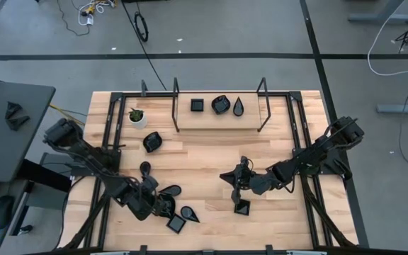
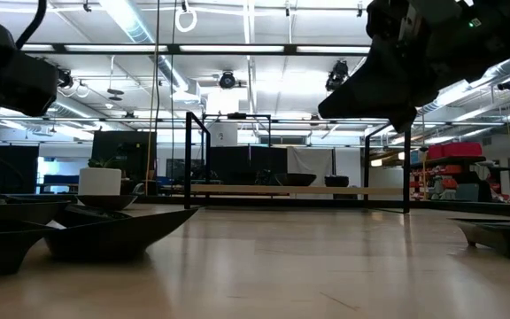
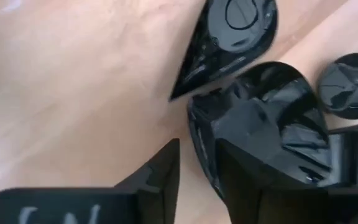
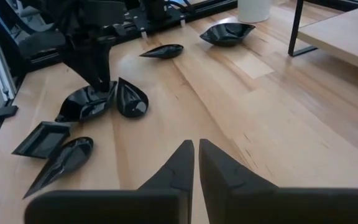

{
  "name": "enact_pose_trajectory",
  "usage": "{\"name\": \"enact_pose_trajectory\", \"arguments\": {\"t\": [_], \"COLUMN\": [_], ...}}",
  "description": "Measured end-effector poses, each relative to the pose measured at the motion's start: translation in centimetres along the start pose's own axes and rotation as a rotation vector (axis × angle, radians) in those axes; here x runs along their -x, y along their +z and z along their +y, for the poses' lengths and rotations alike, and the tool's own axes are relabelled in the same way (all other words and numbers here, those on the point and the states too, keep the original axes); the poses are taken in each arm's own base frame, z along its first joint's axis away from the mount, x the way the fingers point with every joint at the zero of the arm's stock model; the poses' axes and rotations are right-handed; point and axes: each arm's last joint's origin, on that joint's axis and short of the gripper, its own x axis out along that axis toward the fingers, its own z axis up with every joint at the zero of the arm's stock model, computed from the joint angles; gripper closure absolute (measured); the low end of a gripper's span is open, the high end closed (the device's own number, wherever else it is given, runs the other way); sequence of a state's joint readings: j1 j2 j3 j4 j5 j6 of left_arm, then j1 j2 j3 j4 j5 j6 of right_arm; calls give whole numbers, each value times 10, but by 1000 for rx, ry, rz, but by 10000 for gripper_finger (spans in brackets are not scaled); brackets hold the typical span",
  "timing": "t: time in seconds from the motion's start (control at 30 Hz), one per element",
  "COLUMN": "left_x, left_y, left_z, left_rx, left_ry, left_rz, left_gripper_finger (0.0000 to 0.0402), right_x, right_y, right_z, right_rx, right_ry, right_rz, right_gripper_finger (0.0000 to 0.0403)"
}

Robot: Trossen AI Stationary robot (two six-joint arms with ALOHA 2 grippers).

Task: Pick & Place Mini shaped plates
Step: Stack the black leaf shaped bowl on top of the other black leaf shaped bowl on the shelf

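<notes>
My left gripper [image 1: 163, 204] sat low over the table's [image 1: 211, 159] front-left corner, at about seven o'clock from centre. Its fingers [image 3: 166, 171] stood partly apart astride the rim of a leaf-shaped plate [image 3: 272, 112]: one finger over the dish's hollow, the other outside on bare wood. I could not tell whether they pinched it. A teardrop plate [image 3: 229, 34] lay just beyond the fingertips, its point touching the first, and a square plate [image 1: 176, 224] lay near. My right gripper [image 4: 196, 163], fingers nearly together and holding nothing, hovered right of centre, at about four o'clock.
</notes>
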State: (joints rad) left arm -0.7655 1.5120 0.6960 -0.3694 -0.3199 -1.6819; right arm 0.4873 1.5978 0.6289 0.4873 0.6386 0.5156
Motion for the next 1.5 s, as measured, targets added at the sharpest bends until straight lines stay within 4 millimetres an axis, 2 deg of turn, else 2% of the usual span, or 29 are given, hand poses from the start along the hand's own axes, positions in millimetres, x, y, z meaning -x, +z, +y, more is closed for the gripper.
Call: {"name": "enact_pose_trajectory", "arguments": {"t": [0.33,0.53,0.67,0.83,1.07,1.27,1.5], "left_x": [1,17,32,42,31,3,-34], "left_y": [4,10,24,58,124,182,219], "left_z": [-1,-4,-9,-15,-21,-10,-3], "left_rx": [-101,-104,-129,-165,-323,-355,-344], "left_ry": [-11,-73,-157,-272,-264,-141,-63], "left_rz": [19,47,74,28,-89,-151,-139], "left_gripper_finger": [389,390,396,395,397,397,391], "right_x": [0,0,-1,-3,-4,-4,-4], "right_y": [1,1,1,3,4,4,4], "right_z": [0,0,-1,-4,-6,-5,-5], "right_rx": [-4,-4,-6,-11,-14,-31,-32], "right_ry": [3,3,-1,-14,-22,-18,-18], "right_rz": [-5,-5,-7,-9,-11,-17,-18], "right_gripper_finger": [373,373,373,373,373,373,373]}}
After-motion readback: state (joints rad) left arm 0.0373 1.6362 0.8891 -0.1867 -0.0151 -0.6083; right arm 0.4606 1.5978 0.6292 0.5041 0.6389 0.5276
